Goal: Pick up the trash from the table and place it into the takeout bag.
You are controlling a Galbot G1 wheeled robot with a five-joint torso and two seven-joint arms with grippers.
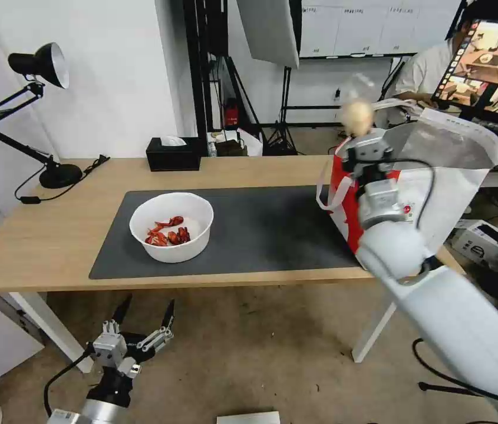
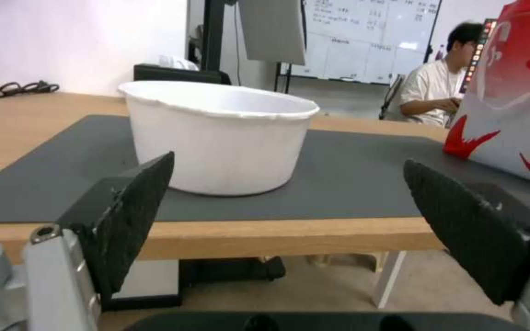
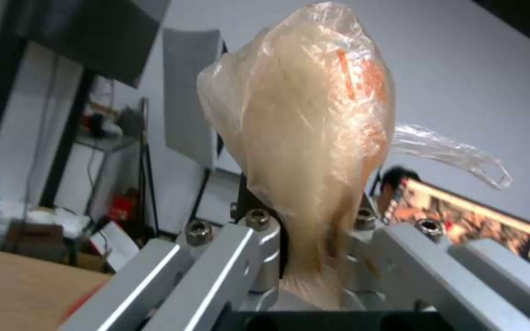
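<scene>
Beige ball in clear wrap (image 1: 357,116) held up beside the takeout bag (image 1: 449,176), about to be dropped in.

Left to right: the left hand (image 1: 145,318) is held level in front of the desk (image 1: 36,241) front edge, fingers spread, empty. On the grey mat (image 1: 266,229) sits the white bowl (image 1: 171,227) of red crayfish shells. At the right end, the right hand (image 1: 362,140) points upward, pinching the wrapped ball by its lower end, level with the bag's near rim. The step looks like carrying this piece to the bag; next it likely must clear the rim, then release over the foil-lined opening. A small red logo marks the bag; no writing is readable.
</scene>
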